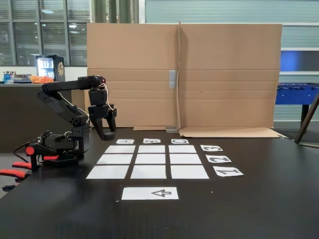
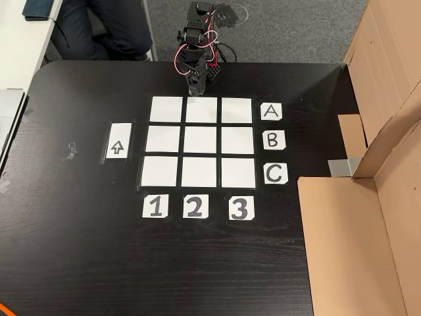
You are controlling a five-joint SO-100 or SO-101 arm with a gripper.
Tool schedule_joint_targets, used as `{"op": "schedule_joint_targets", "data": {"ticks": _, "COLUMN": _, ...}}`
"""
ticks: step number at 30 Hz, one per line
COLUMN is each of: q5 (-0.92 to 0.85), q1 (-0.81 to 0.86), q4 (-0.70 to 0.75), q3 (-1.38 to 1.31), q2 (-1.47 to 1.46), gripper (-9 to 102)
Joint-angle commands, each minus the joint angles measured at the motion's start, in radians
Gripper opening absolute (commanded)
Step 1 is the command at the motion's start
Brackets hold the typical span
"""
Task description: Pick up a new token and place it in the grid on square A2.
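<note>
Nine white paper rectangles of the grid (image 2: 200,141) lie bare on the black tabletop (image 2: 79,230), the black claw (image 1: 106,133) hanging left of them (apparently released, holding nothing), so fetching a token looks like the step ahead.

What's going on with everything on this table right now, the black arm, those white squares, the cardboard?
Gripper: hanging above the table's edge beside row A, holding nothing visible; open or shut unclear.
Grid: all nine squares bare.
Square A2: bare.
Arrow sheet: flat, nothing on it.
Labels: lying flat.
Cardboard screen: standing upright, unfolded.
</note>
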Motion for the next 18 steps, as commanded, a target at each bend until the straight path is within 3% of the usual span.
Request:
{"op": "schedule_joint_targets", "data": {"ticks": 1, "q5": -0.014, "q1": -0.008, "q4": -0.014, "q3": 0.005, "q2": -0.002, "gripper": 15}}
{"op": "schedule_joint_targets", "data": {"ticks": 18, "q5": -0.020, "q1": -0.080, "q4": -0.167, "q3": 0.091, "q2": -0.112, "gripper": 14}}
